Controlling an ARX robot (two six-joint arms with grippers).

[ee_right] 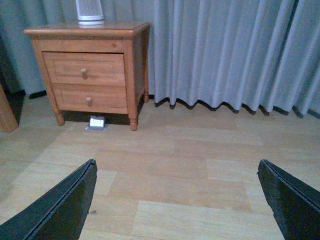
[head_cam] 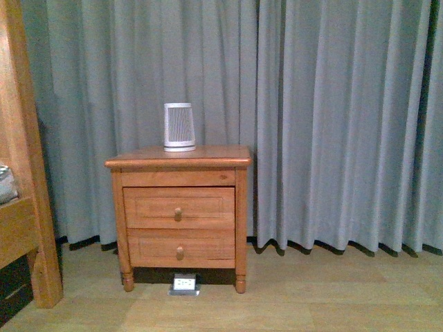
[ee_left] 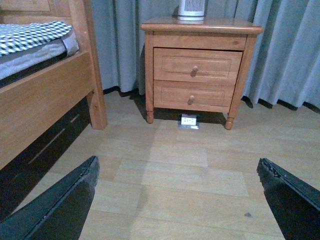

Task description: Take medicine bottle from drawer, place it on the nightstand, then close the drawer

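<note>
Grey curtains (head_cam: 332,104) back the nightstand (head_cam: 242,221); its upper drawer (head_cam: 149,206) is shut, so the medicine bottle is hidden, presumably inside. Left wrist view: the left tool (ee_left: 177,167) gapes wide, empty, far from the knob (ee_left: 195,69). Right wrist view: the right tool (ee_right: 176,167) likewise. An off-centre pinch could slip off that small round knob.

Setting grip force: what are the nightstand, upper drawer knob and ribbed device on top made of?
Nightstand: orange-brown wood, faint grain, soft sheen, probably varnished. Upper drawer knob: same-looking wood, small and round. Ribbed device: likely plastic, white shell with grey vertical ribs; painted metal can't be ruled out.
</note>
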